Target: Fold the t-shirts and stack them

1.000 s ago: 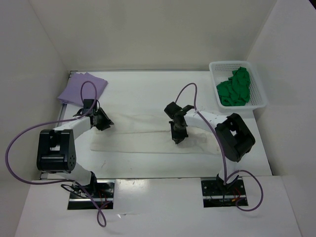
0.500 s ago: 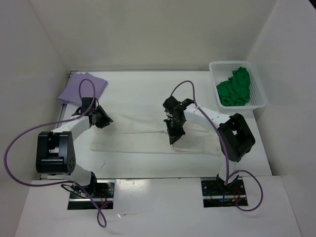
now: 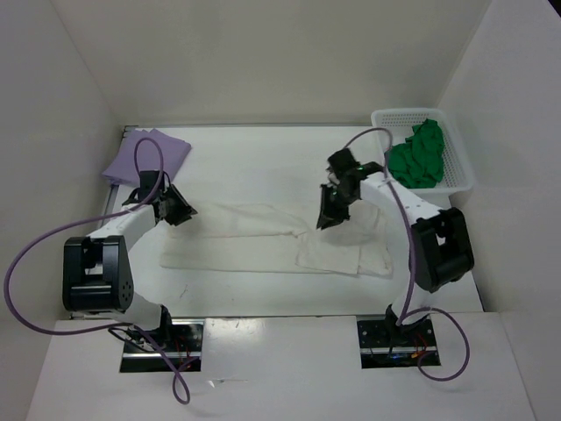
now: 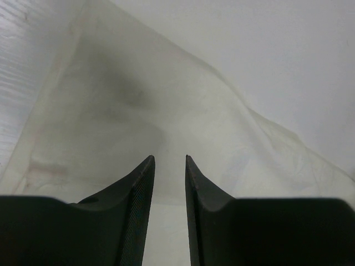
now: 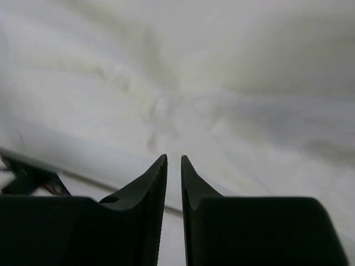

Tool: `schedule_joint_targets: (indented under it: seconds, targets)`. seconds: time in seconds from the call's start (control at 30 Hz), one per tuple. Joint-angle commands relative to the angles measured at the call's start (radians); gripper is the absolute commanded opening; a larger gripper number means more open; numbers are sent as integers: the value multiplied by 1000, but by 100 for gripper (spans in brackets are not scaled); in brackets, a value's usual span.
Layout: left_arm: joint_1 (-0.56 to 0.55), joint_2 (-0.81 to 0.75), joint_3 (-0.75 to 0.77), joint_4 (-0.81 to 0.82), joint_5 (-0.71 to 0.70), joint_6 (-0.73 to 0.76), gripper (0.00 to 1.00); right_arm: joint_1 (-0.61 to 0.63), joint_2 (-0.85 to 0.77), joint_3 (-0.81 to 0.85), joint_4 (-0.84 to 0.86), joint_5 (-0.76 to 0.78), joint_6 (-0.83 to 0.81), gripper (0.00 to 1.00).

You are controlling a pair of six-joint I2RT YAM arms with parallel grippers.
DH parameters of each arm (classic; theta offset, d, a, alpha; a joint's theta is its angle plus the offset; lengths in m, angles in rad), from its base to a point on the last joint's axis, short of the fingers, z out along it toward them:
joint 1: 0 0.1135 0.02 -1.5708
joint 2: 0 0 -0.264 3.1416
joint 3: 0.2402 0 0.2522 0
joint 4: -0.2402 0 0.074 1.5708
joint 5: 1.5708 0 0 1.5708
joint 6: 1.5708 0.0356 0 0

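Green t-shirt point(image 3: 419, 158) bunched inside the white mesh basket point(image 3: 458, 156), heaped toward its far side. Sleeves and hem lost in the crumple.

Cream white t-shirt point(image 3: 254, 250) flat on the table point(image 3: 263, 158), left of the basket and nearer the arm bases, stretched out as a long band. End closer to the basket doubled over into a thicker, whiter patch. Pale cloth on a pale surface, so the far edge faint and hard to trace.

Lavender t-shirt point(image 3: 175, 149) folded into a rough square, far left of the basket and well apart from the cream one. Partly crossed by a loop of purple cable point(image 3: 137, 162).

Right gripper point(image 3: 324, 221) just left of the basket, tilted down over the far edge of the doubled patch. Contact with the cloth not discernible from above; cloth under the arm hidden. In the right wrist view, fingertips point(image 5: 156, 177) a narrow slit apart, with only soft, out-of-focus cream folds beyond. Dark shape point(image 5: 28, 177) low at the left there, too blurred to name.

Left gripper point(image 3: 182, 213) at the far corner of the cream shirt's end farthest from the basket. In the left wrist view, fingertips point(image 4: 145, 173) likewise narrowly parted, cream cloth showing through the gap and spreading away past them. Lower part of both wrist views filled by the dark fingers themselves.
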Motion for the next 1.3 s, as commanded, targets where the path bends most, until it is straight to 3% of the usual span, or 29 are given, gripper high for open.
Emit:
schedule_joint_targets:
  seconds: [0.0, 0.03, 0.1, 0.17, 0.2, 0.3, 0.53, 0.7, 0.87, 0.93, 1.03, 1.27]
  targets:
    - [-34, -56, 58, 10, 22, 31, 35, -170, -108, -29, 144, 114, 73, 19]
    - [-49, -56, 73, 10, 37, 31, 37, -228, -120, -55, 165, 160, 90, 6]
    - [-92, -47, 74, 10, 48, 31, 37, -279, -142, -81, 232, 292, 135, 1]
    - [-130, -38, 74, 22, 58, 31, 39, -349, -156, -102, 271, 352, 149, 12]
    - [-131, -29, 74, 31, 58, 31, 39, -371, -169, -124, 282, 396, 161, 30]
    - [-140, 8, 61, 40, 58, 31, 40, -452, -180, -144, 308, 424, 149, 44]
    - [-62, 71, 34, 78, 98, -7, 40, -489, -137, -225, 352, 444, 149, 47]
    - [-52, 105, 23, 79, 121, -18, 41, -489, -96, -244, 398, 342, 179, 47]
    - [-43, 114, 23, 76, 121, -18, 41, -489, -84, -262, 478, 285, 201, 36]
    - [-34, 114, 14, 76, 111, -18, 41, -489, -84, -262, 478, 285, 210, 18]
    - [-20, 132, 5, 56, 111, -18, 41, -489, -84, -251, 501, 285, 210, 2]
    - [50, 142, -5, 56, 111, -27, 41, -489, -47, -156, 510, 340, 210, 0]
